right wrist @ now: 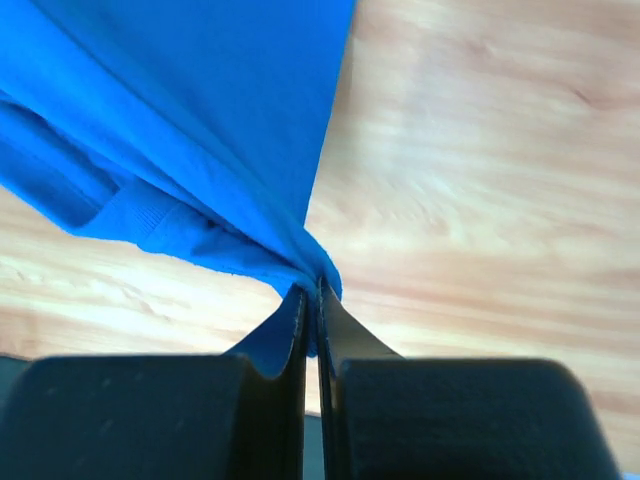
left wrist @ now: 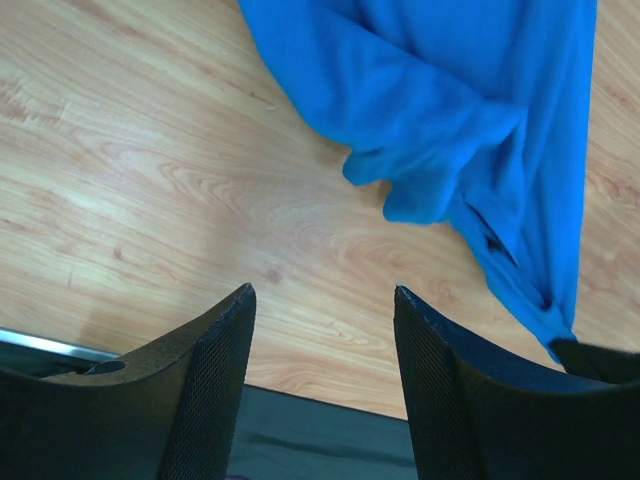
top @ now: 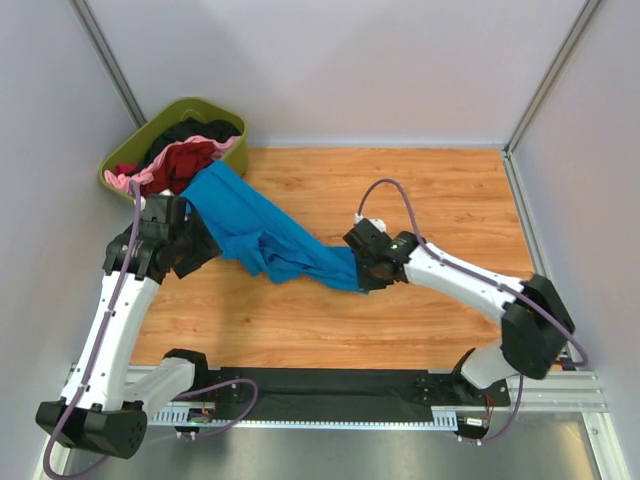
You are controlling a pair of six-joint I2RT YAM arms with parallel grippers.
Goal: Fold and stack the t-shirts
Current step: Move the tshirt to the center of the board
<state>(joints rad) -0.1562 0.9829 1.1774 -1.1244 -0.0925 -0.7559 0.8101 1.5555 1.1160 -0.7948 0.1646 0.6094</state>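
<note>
A bright blue t-shirt lies stretched in a band from the tub's edge to mid-table. My right gripper is shut on its right end; the wrist view shows the cloth pinched between the jaws at my right gripper. My left gripper is open and empty beside the shirt's left part; its wrist view shows my left gripper spread over bare wood with the shirt ahead. Dark red, pink and black shirts lie in the tub.
The olive-green tub stands at the table's back left corner, against the wall. A black mat lies along the near edge by the arm bases. Grey walls close in the wooden table on three sides.
</note>
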